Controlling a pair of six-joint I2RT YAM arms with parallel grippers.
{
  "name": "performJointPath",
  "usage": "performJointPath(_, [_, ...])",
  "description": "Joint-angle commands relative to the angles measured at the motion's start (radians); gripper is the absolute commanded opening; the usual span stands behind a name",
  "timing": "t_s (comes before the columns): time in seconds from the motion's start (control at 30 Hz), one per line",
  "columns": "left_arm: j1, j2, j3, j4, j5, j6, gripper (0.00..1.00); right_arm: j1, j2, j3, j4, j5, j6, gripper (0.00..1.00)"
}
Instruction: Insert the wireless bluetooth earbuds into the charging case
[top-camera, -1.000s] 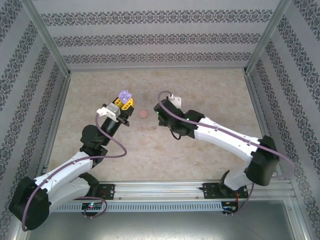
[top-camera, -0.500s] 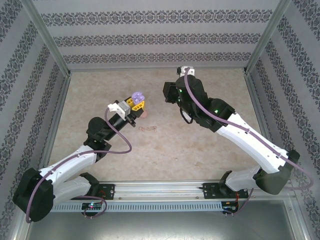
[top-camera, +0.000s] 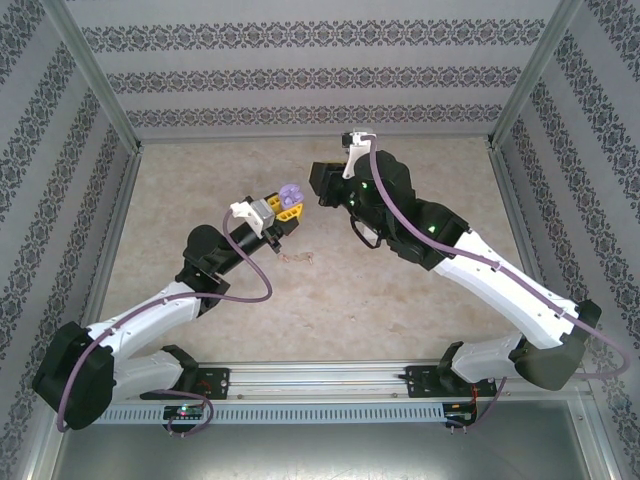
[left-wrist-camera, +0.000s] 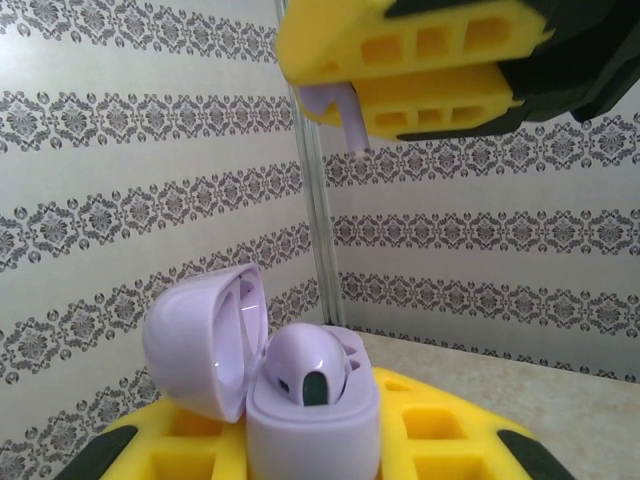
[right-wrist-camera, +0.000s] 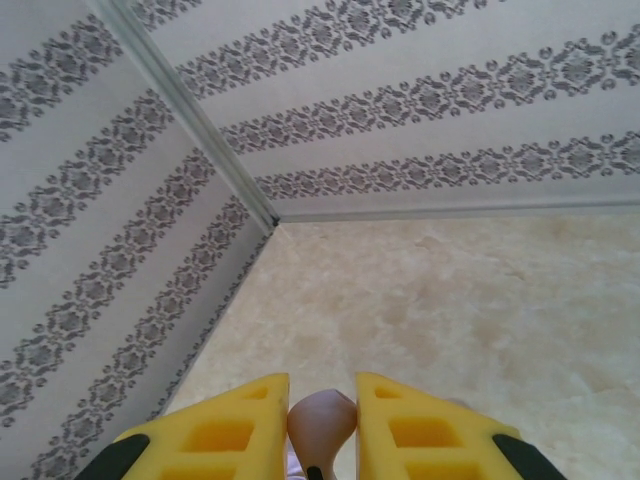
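Observation:
A purple charging case (left-wrist-camera: 315, 430) stands upright with its lid (left-wrist-camera: 200, 340) swung open to the left, and my left gripper (left-wrist-camera: 310, 450) is shut on its base. One purple earbud (left-wrist-camera: 305, 365) sits in the case. In the top view the case (top-camera: 289, 194) is held above the table's middle. My right gripper (top-camera: 318, 188) hangs just right of it and is shut on a second purple earbud (right-wrist-camera: 321, 424). In the left wrist view that earbud's stem (left-wrist-camera: 346, 118) pokes down from the right gripper's yellow fingers (left-wrist-camera: 420, 70), above the case and apart from it.
Small pale squiggly bits (top-camera: 298, 257) lie on the beige table (top-camera: 400, 300) just in front of the left gripper. Patterned walls and metal posts (left-wrist-camera: 315, 220) enclose the table on three sides.
The right arm rose from the table, swung toward the back, then shifted left beside the case. The left arm carried the open case to the right, toward the right gripper.

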Motion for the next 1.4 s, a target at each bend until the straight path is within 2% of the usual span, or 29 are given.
performJointPath(0.0, [-0.010,0.001,0.029,0.019,0.001,0.022,0.00,0.025,0.010,-0.016,0.058,-0.018,-0.020,0.22])
performJointPath(0.33, [-0.011,-0.003,0.032,0.028,-0.022,0.023,0.00,0.066,0.047,-0.029,0.084,-0.024,0.001,0.22])
performJointPath(1.03, [-0.012,-0.022,0.026,0.035,-0.039,0.020,0.00,0.075,0.070,-0.088,0.116,-0.029,0.047,0.21])
performJointPath(1.37, [-0.012,-0.031,0.025,0.036,-0.038,0.016,0.00,0.073,0.063,-0.107,0.116,0.026,0.034,0.20])
